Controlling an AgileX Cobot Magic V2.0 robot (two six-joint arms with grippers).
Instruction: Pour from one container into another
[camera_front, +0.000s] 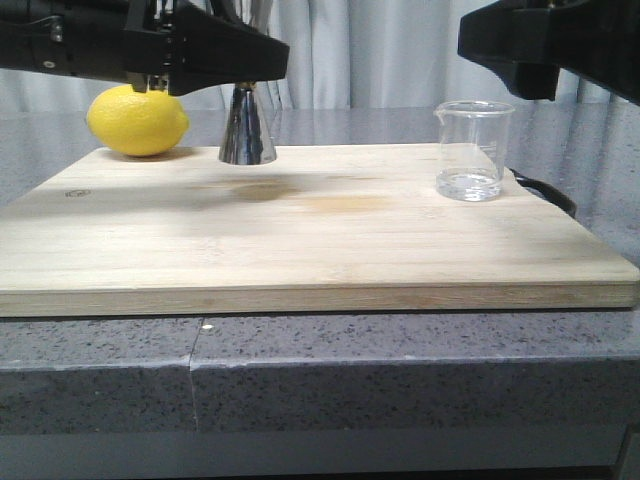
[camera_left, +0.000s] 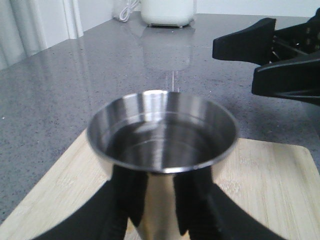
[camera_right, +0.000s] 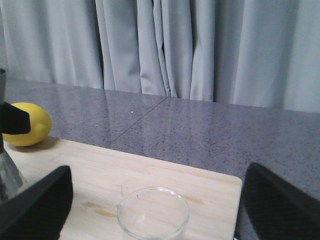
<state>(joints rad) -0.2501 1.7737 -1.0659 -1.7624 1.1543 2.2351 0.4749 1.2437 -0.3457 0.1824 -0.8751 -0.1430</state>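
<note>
The clear glass beaker (camera_front: 473, 150) stands upright at the right of the wooden board (camera_front: 300, 240); only a thin clear layer shows at its bottom. My right gripper (camera_front: 525, 70) hangs open above it, and in the right wrist view its two black fingers (camera_right: 35, 205) stand wide on either side of the beaker (camera_right: 165, 220) without touching it. The shiny metal hourglass cup (camera_front: 246, 130) is held up above the board at the back left. My left gripper (camera_left: 162, 205) is shut on its narrow waist, and liquid shows inside the cup (camera_left: 162, 137).
A yellow lemon (camera_front: 137, 120) lies at the board's back left corner, just behind the left gripper. The board sits on a grey speckled counter (camera_front: 400, 360) with curtains behind. A white appliance (camera_left: 167, 11) stands far off. A black object (camera_front: 548, 190) pokes out at the board's right edge.
</note>
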